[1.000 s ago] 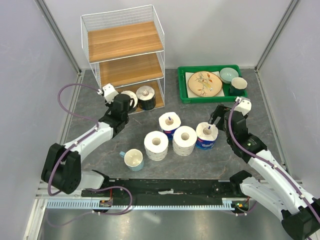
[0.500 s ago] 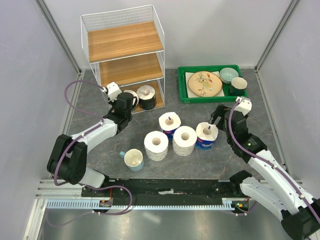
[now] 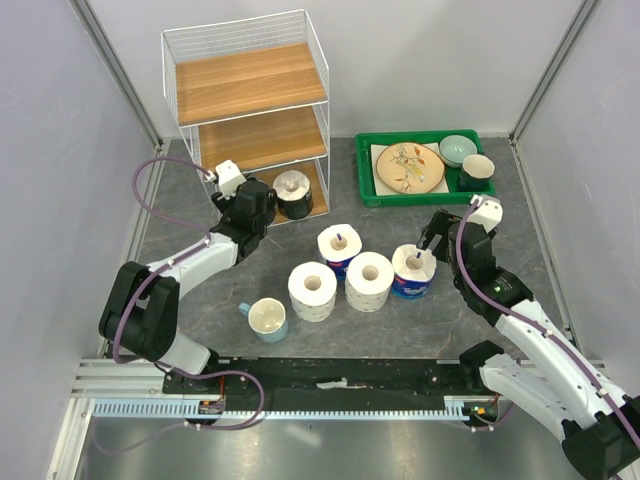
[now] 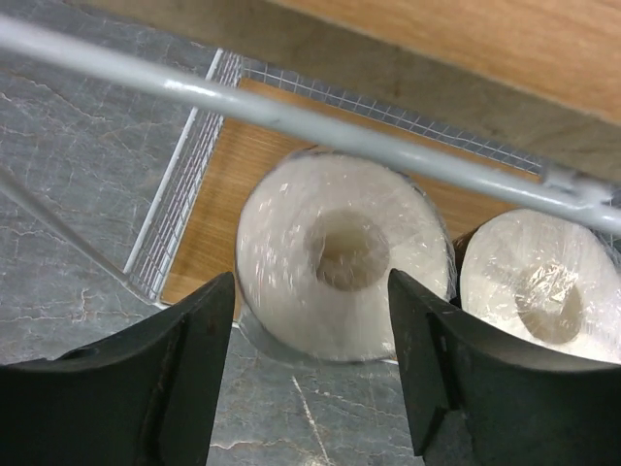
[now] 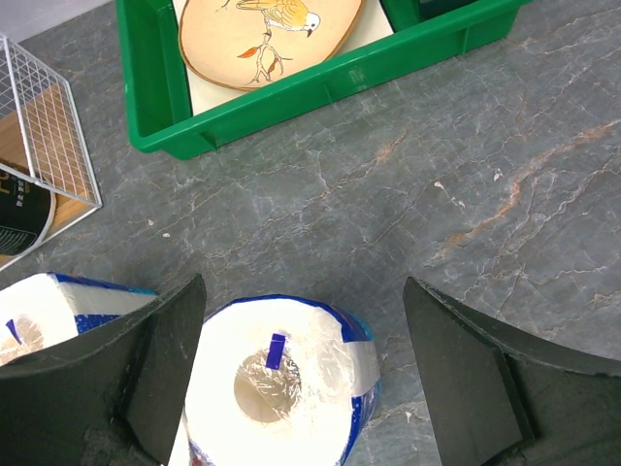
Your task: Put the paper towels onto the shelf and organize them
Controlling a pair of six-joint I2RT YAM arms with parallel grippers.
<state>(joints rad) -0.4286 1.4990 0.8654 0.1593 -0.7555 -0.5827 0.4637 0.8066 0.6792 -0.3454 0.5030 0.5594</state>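
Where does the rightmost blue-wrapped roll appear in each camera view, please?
Top external: the blue-wrapped roll sits right of centre, rightmost of the table's rolls.
Left wrist: not in it.
Right wrist: bottom centre, its core facing up.
Shared landmark: the shelf, seen in all three.

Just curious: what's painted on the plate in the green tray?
The plate: bird on a twig, tan ground. Right wrist view.

The left gripper (image 3: 263,193) sits at the shelf (image 3: 250,80) beside a dark-wrapped roll (image 3: 292,191).
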